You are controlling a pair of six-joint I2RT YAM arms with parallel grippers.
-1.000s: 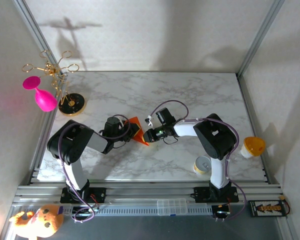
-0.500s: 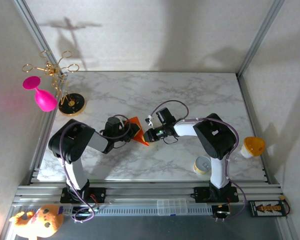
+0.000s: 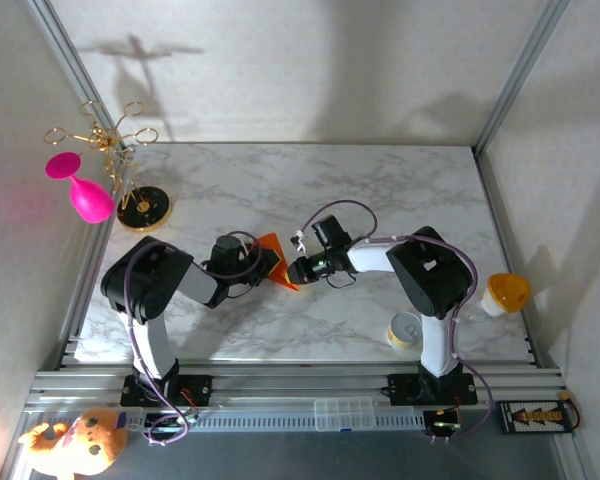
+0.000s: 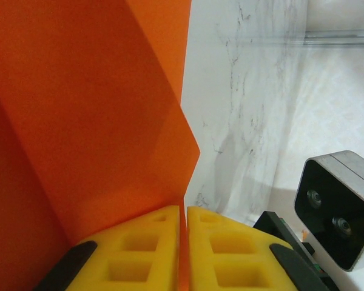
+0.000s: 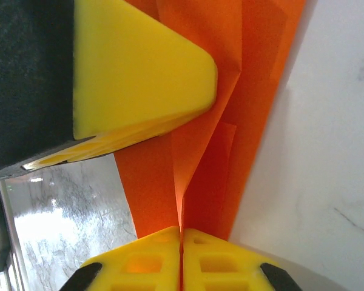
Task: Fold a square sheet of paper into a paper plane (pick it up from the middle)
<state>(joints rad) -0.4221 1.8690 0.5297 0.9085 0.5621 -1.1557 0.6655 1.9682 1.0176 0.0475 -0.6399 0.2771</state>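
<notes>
The square sheet of paper (image 3: pixel 272 248), bright orange, is folded into a narrow, layered wedge held just above the marble table between both arms. My left gripper (image 3: pixel 264 262) comes in from the left, shut on one edge of it. In the left wrist view the yellow pads (image 4: pixel 151 242) pinch a thin orange layer, and the paper (image 4: pixel 91 109) rises above them. My right gripper (image 3: pixel 293 271) is shut on the lower tip from the right. In the right wrist view the paper (image 5: pixel 200 121) shows several creased layers clamped at the gripper (image 5: pixel 182 231), with the left gripper's finger (image 5: pixel 133 79) above.
A pink goblet (image 3: pixel 80 195) and a gold rack (image 3: pixel 135 200) stand at the far left. A small yellow can (image 3: pixel 405 330) sits by the right arm's base. An orange-yellow cup (image 3: pixel 507 292) stands on the table at its right edge. The right wrist camera (image 4: pixel 340 206) is close by.
The left arm's elbow has crept slightly to the right. Both grippers and the folded paper stay almost where they were.
</notes>
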